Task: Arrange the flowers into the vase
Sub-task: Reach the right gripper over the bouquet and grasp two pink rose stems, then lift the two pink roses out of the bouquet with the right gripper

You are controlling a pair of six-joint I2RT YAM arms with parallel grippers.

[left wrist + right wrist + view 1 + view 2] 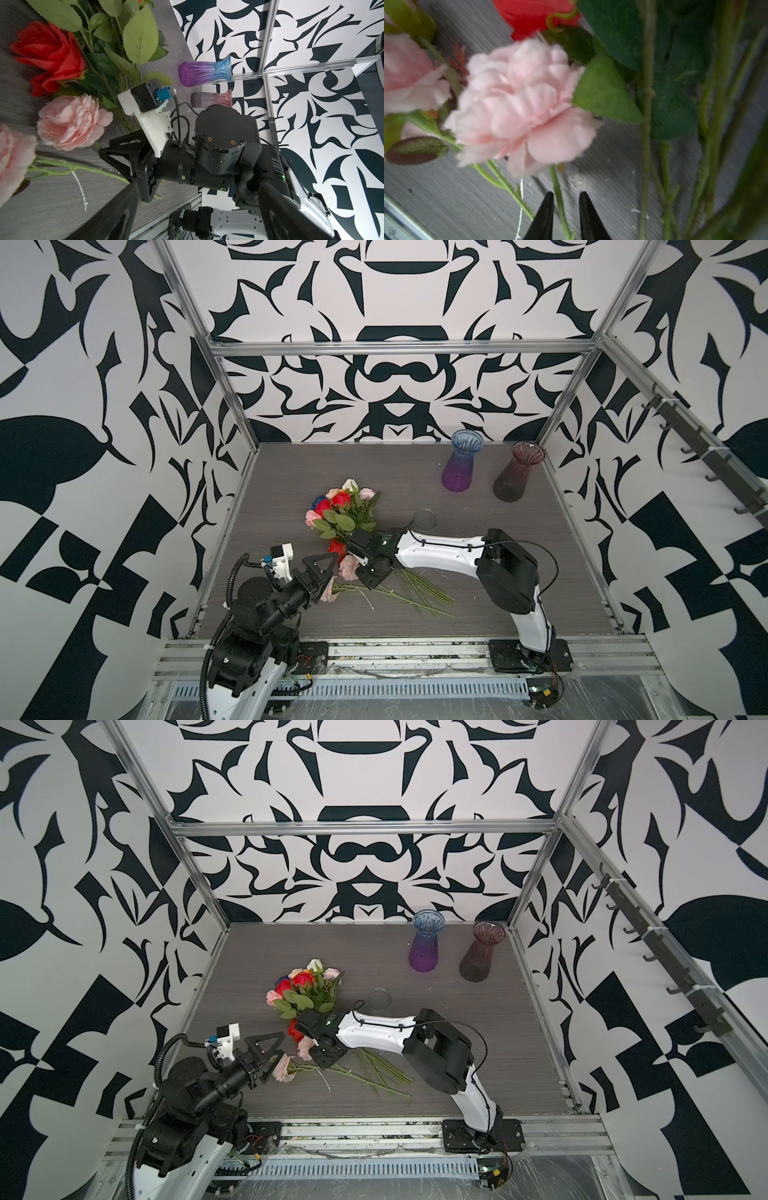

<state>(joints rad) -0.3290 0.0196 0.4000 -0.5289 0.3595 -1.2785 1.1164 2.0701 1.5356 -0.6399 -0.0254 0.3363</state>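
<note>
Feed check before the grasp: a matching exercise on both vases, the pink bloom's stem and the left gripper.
1 blue-to-purple ribbed glass vase
2 smoky dark glass vase
3 pale pink ruffled bloom's green stem
4 left gripper

a between right gripper's jaws
b jaws wide, gripping nothing
c nearest back right corner
d back, left of other vase

Pairs: 1-d, 2-c, 3-a, 4-b

Red, pink flowers [338, 499]; purple-blue vase [460, 466]; grey table [498, 572].

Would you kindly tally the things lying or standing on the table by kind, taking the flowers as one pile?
Vases: 2, a blue-purple vase and a dark red vase
Flower pile: 1
Thin ring: 1
Total: 4
</note>
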